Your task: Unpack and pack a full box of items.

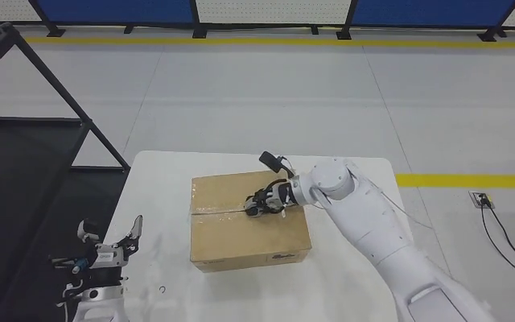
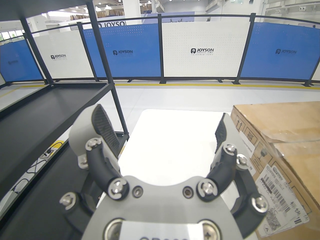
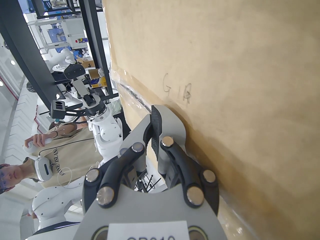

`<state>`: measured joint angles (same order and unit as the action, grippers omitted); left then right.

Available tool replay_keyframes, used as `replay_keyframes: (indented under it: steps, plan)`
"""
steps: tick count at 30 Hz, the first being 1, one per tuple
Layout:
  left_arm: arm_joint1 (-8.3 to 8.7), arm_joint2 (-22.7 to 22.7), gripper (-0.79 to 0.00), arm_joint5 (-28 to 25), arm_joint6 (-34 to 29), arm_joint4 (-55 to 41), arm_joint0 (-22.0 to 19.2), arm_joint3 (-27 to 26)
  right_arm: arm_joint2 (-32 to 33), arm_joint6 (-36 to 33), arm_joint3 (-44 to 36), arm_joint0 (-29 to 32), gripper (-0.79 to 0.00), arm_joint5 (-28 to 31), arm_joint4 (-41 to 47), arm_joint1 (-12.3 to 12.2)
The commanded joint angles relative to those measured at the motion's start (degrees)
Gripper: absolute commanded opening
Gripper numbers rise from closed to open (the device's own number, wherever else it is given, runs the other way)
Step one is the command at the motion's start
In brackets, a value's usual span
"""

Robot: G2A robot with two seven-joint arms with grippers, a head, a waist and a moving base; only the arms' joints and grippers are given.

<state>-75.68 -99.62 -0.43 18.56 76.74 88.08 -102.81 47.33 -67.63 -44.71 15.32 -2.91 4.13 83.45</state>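
Right fingers [image 3: 156, 126] pinched together, tips at tape seam [image 3: 130, 91] of box [image 1: 241, 241]; could skid off tape, leaving flaps sealed. Left fingers [image 2: 105, 128] wide, empty, box just beside.

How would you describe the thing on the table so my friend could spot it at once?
On the white table, near its middle, stands a closed brown cardboard box. Clear tape runs along its top seam, where the right claw sits shut; it is the one brown thing there.

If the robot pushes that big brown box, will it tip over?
Probably slides rather than tips: the box is low, wide and flat on the table. It looks taped shut, so it may be full and heavy. Cardboard looks stiff.
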Motion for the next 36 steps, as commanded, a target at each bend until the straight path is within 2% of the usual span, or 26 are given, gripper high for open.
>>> replay_keyframes:
  steps: [1,7,12,17,28,36]
  plan:
    - [0.00,0.3,0.000,0.1,-0.1,0.4,-0.2,0.0,2.5,0.0,-6.2,3.1,-0.785,-1.9,-2.5,-1.9]
    - [-0.01,0.9,0.000,0.3,-0.4,1.1,-0.3,-0.3,9.5,-0.7,-21.8,11.9,-0.785,-8.7,-10.6,-6.4]
    - [-0.01,1.1,0.000,0.5,-0.4,1.4,-0.3,-0.6,13.5,0.5,-29.4,17.0,-0.785,-12.7,-14.6,-8.4]
    - [0.00,1.1,0.000,0.7,-0.4,1.7,-0.2,-0.7,15.7,2.1,-31.6,19.0,-0.785,-13.7,-14.6,-9.1]
    - [0.00,1.2,0.000,1.0,-0.6,1.7,-0.2,-0.7,17.4,3.8,-31.3,18.7,-0.785,-16.2,-15.6,-10.0]
    - [-0.05,2.2,0.000,1.5,-1.1,2.4,-0.8,-1.4,27.1,4.5,-36.8,24.1,-0.785,-11.2,-9.6,-12.0]
